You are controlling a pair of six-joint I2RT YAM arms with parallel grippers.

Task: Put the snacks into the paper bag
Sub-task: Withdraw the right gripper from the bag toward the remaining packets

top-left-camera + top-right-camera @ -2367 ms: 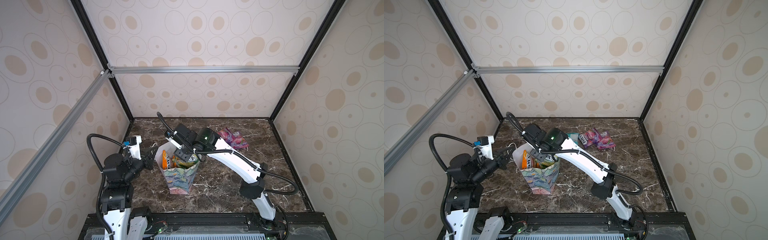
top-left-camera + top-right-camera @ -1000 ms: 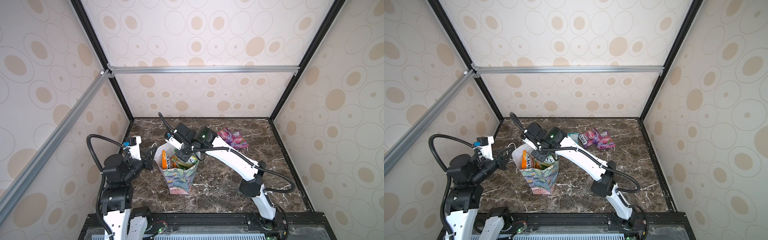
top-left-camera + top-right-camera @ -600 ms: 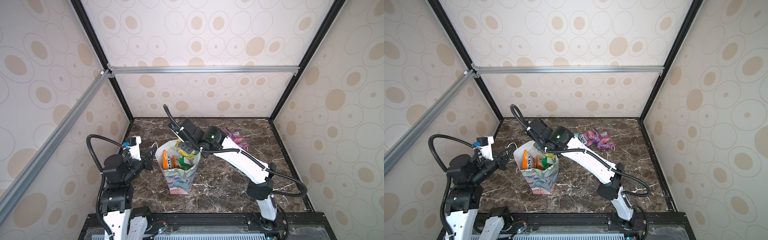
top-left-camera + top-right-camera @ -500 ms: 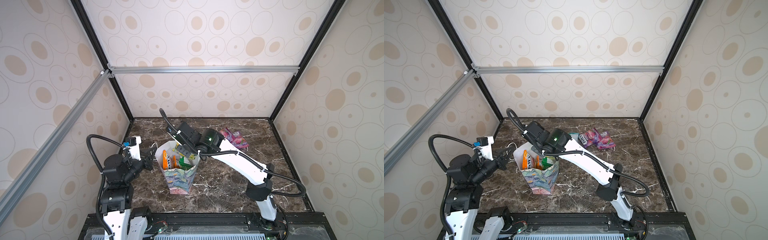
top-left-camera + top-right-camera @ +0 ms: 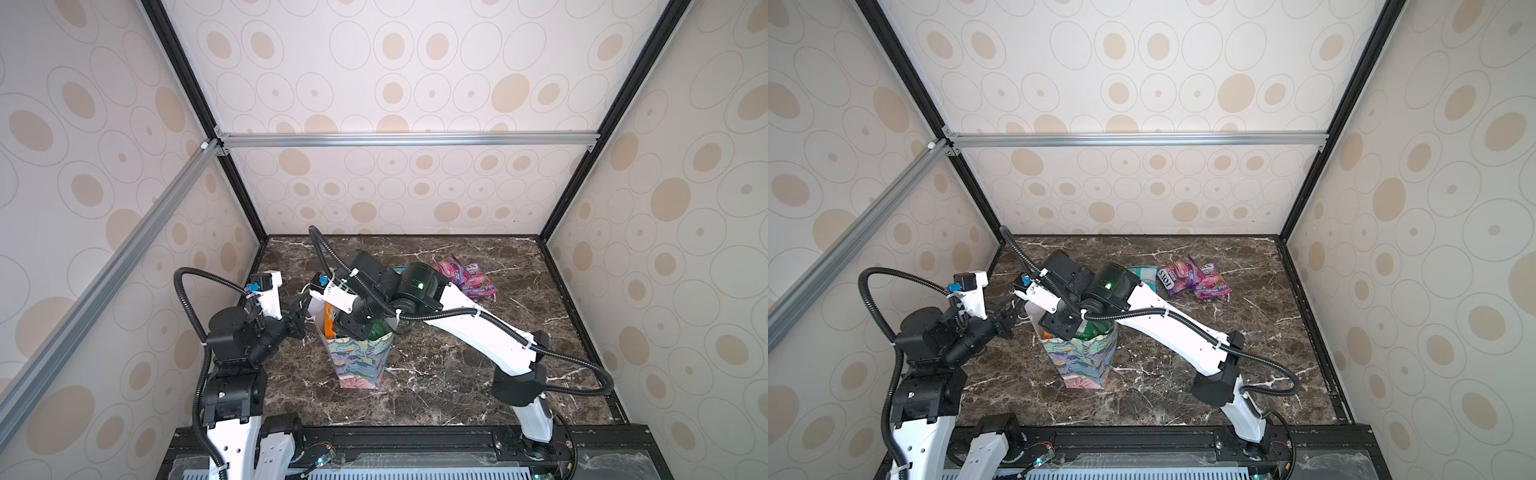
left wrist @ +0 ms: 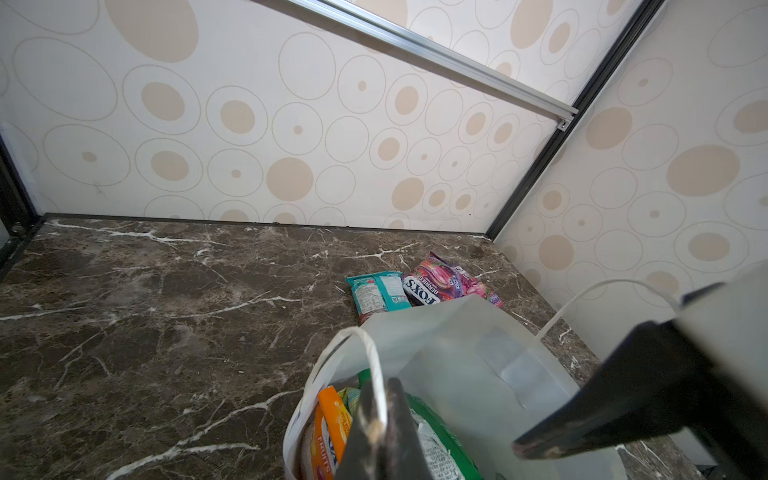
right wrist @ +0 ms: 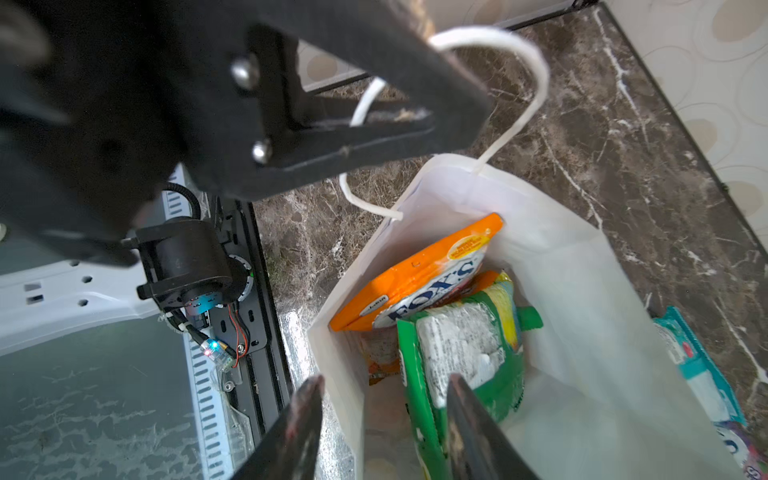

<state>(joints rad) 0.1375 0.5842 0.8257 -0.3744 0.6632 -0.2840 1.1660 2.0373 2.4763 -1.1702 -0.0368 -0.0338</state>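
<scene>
While the worktop [image 5: 436, 399] carries the tall paper bag [image 5: 359, 365] upright near its middle, the left hand [image 6: 376, 430] is pinched tight on its white cord handle [image 6: 368, 345]. The right hand [image 7: 384, 386] hovers at the bag's mouth, jaws half parted, gripping nothing. The green packet [image 7: 461, 353] and the orange FOX'S packet [image 7: 419, 274] lie inside. Likely next: the teal packet [image 5: 1144, 276] and the purple FOX'S BERRIES packets [image 5: 1183, 272], flat beyond the bag toward the back right, and the right arm is nearer.
</scene>
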